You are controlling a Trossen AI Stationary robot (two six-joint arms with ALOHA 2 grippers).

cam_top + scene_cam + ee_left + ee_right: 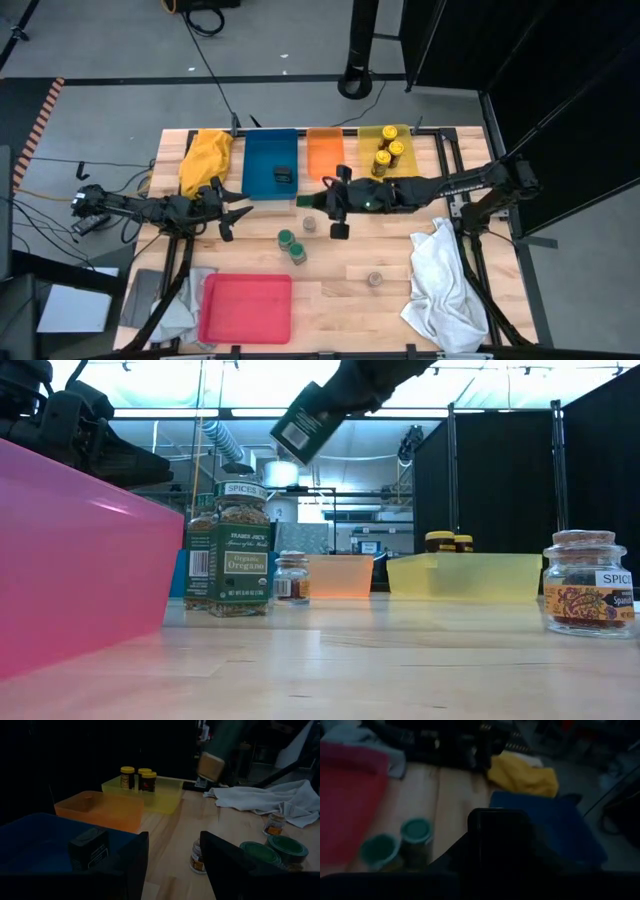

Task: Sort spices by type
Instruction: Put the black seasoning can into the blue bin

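Where the right gripper (322, 200) reached over the light wooden table (350, 275), found a small green rectangular container (499, 845) clamped between its fingers. Held tilted and well clear of the surface, near the edge of the flat blue plastic tray (262, 160). Noted a black box (284, 176) lying inside that tray. Found the left gripper (172, 865) raised beside the blue tray, fingers partly apart, nothing between them.

Read "TRADER JOE'S" and "Organic Oregano" on the two green-lidded jars (238, 550) standing together mid-table. Read lettering beginning "SPIC" on a tiny grey-topped jar (588, 582); could not read the other grey-topped jar (310, 224).

Recorded three yellow-lidded jars (388, 155) in the yellow tray (400, 133). Also recorded an orange tray (325, 152), a red tray (245, 308), a yellow cloth (205, 158) and a white cloth (445, 285). Beyond the table, observed black curtains, bright ceiling lights and cables on a grey floor.
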